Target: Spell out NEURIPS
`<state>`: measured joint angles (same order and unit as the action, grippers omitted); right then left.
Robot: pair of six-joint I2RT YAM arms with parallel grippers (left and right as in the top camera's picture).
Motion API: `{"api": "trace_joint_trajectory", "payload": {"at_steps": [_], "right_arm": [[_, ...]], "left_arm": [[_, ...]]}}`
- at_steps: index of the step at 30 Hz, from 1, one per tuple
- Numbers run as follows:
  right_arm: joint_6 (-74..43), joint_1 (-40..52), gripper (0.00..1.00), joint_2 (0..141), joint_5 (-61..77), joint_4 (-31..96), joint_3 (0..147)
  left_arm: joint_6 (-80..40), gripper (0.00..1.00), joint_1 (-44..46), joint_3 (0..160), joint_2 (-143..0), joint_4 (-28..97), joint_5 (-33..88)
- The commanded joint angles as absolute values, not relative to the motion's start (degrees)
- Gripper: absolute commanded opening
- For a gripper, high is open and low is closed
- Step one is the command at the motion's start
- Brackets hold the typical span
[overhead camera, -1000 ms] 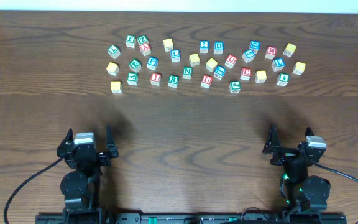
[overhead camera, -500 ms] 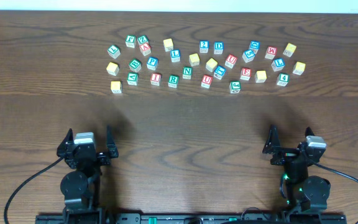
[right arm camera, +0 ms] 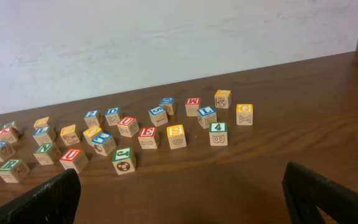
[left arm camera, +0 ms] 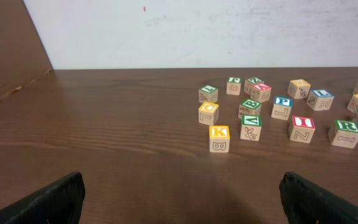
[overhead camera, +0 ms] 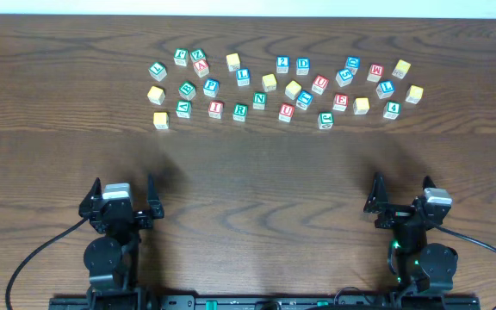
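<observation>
The lettered wooden cubes lie scattered at the far side of the table. In the overhead view I see green N [overhead camera: 259, 99], green R [overhead camera: 240, 111], red I [overhead camera: 215, 109], red U [overhead camera: 286, 111], blue P [overhead camera: 211, 87], a red-topped E [overhead camera: 340, 102] and a yellow-faced cube [overhead camera: 362, 105]. The left wrist view shows R [left arm camera: 347, 126], I [left arm camera: 302, 123] and P [left arm camera: 283, 102]. The right wrist view shows U [right arm camera: 73, 155], E [right arm camera: 146, 132] and yellow S [right arm camera: 176, 131]. My left gripper [overhead camera: 123, 186] [left arm camera: 179, 199] and right gripper [overhead camera: 403, 191] [right arm camera: 179, 193] are open and empty at the near edge, far from the cubes.
Many other lettered and numbered cubes sit among them, such as yellow K [left arm camera: 219, 132], green 4 [right arm camera: 217, 127], green J [right arm camera: 122, 154] and a second red U [overhead camera: 319, 83]. Bare wooden table [overhead camera: 257, 189] lies between the grippers and the cubes. A white wall stands behind.
</observation>
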<state>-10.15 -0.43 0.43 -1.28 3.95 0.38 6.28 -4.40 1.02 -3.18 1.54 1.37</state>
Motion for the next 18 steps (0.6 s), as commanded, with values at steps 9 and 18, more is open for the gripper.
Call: {"api": "trace_joint_trajectory", "payload": {"at_steps": [9,18], "right_arm": [[-9.6,-0.8,0.99,0.4,-1.8,4.1,0.3],[-9.6,-0.8,0.99,0.4,-1.8,4.1,0.3]], "left_arm": [[5.2,0.98,-4.6,0.3,-3.4,3.7,-0.6],[2.2,0.98,-4.5,5.8,-6.2,3.9,1.4]]}}
